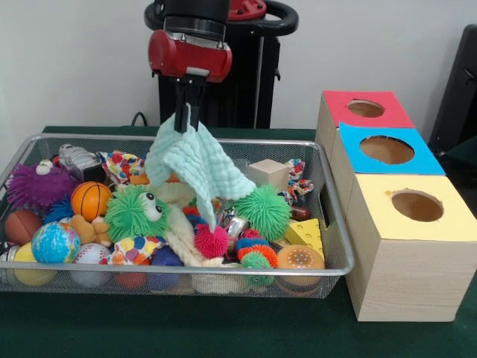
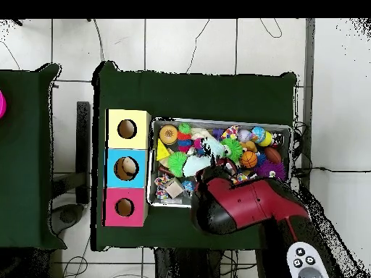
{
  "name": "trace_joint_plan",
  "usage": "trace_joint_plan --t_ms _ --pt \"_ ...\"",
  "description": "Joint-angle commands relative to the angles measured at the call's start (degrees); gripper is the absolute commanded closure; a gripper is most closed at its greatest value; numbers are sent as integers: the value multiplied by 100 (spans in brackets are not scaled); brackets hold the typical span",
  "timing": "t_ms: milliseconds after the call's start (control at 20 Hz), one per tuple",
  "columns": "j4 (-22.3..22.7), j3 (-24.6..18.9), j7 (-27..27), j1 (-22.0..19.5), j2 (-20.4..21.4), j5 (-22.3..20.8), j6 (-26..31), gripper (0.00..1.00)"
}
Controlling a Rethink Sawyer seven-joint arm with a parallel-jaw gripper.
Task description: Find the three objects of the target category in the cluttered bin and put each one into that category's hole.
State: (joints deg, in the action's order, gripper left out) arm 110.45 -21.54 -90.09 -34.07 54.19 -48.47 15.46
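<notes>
Nearest you in the front view sits the bin (image 1: pixel 332 270), its wire wall fronting a heap of balls, spiky toys and soft bits, and rising out of the middle of that heap is your prize: a pale green cloth (image 1: pixel 195 165), pinched at its top corner by the gripper (image 1: pixel 183 118), whose fingers are closed tight on the fabric. The cloth hangs with its long axis close to vertical, the top bunched at the fingers, the body fanning out and tapering to a point that dangles just above, maybe brushing, the pink spiky ball (image 1: pixel 212 241). My read is you should lift straight until that tail clears the toys and the rim, so nothing snags. Beside the bin stand three boxes: yellow (image 1: pixel 417 206) nearest, blue (image 1: pixel 387 150) behind it, red (image 1: pixel 365 109) farthest. Whichever hole is for cloth, I'd bring the trailing tip over it first and lower slowly, since a limp cloth can drape across the edge.
</notes>
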Motion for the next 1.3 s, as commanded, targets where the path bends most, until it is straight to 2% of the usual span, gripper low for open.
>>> trace_joint_plan --t_ms 50,300,550,900,1050,1300 --pt "-359 -678 1812 -352 -37 -348 1054 100" --pt "-142 -1060 2170 -893 -61 -228 1299 100" --pt "142 -1379 2366 -1389 -1 -316 1253 100" --pt "784 -1895 2936 -2209 359 -139 1363 100" --pt "1079 -2036 2893 -2449 496 -206 1208 100" --pt "1488 -2036 2373 -2566 502 -457 845 100"
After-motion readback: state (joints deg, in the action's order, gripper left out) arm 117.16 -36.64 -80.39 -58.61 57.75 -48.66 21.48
